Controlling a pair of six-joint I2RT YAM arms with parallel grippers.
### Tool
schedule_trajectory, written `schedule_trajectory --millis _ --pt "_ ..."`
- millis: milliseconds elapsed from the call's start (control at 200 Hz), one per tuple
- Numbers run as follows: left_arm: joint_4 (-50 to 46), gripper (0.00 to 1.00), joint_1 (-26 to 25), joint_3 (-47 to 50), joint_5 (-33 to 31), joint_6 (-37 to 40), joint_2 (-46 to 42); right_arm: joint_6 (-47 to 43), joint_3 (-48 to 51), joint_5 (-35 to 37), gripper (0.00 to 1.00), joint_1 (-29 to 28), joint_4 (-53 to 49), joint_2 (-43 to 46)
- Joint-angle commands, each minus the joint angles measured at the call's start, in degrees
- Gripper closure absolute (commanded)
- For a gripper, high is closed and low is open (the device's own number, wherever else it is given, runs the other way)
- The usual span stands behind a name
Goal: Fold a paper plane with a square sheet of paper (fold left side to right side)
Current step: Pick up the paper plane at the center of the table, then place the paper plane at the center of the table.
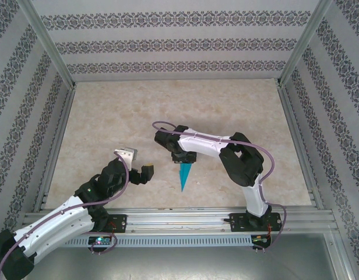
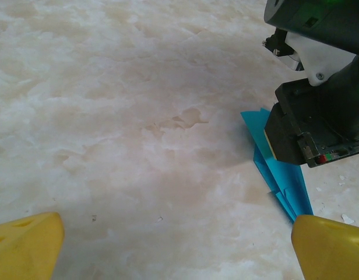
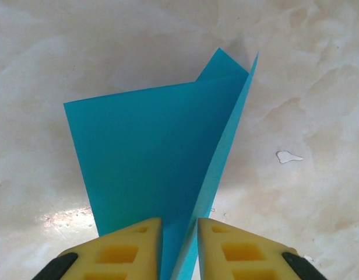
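Note:
The sheet is folded into a narrow teal paper plane (image 1: 183, 177) that lies on the table in front of the right arm, tip toward the arm bases. My right gripper (image 1: 185, 158) hangs over its wide tail end. In the right wrist view its yellow fingers (image 3: 130, 248) stand a narrow gap apart, astride the plane (image 3: 150, 151). A raised flap runs through that gap and leans on the right finger. My left gripper (image 1: 137, 164) hovers wide open to the left of the plane (image 2: 284, 181), its yellow fingertips (image 2: 25, 245) holding nothing.
The beige marbled tabletop (image 1: 109, 116) is ringed by metal rails and patterned walls. A small pale chip (image 3: 289, 156) lies on the table to the right of the plane.

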State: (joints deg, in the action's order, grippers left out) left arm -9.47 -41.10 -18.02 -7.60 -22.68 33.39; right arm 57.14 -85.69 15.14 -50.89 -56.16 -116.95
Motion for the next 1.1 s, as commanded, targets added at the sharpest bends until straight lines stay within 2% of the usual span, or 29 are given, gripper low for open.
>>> schedule_trajectory --millis 0,130,355,535,635,774,914,1099 --pt "-1.6 0.0 0.85 -2.18 -0.89 1.32 -0.16 1.07 1.66 -0.3 0.82 -0.87 -0.35 1.46" --pt "-1.56 0.0 0.85 -2.87 -1.58 1.5 -0.16 1.56 3.38 -1.09 1.0 -0.98 0.95 3.61" --pt "-1.22 0.0 0.85 -4.86 -3.95 0.36 -0.16 0.27 6.79 1.24 1.0 -1.05 2.67 11.59" --pt "0.88 0.0 1.24 -6.08 -6.59 -1.11 0.01 -4.11 10.66 4.66 1.0 -0.59 5.16 20.19" --pt "0.99 0.0 2.11 -7.58 -6.71 -1.76 0.53 -7.52 14.11 4.05 1.0 0.86 9.39 25.69" --pt "-0.29 0.0 3.91 -10.75 -4.6 -0.52 1.86 -12.96 21.25 -2.5 1.0 5.73 18.54 33.95" --pt "-3.43 0.0 6.69 -15.03 -0.52 1.15 4.47 -19.6 27.87 -15.15 1.0 13.03 27.8 40.52" --pt "-6.7 0.0 11.33 -19.99 6.9 2.15 8.67 -24.64 30.96 -27.72 1.0 20.32 33.39 43.03"
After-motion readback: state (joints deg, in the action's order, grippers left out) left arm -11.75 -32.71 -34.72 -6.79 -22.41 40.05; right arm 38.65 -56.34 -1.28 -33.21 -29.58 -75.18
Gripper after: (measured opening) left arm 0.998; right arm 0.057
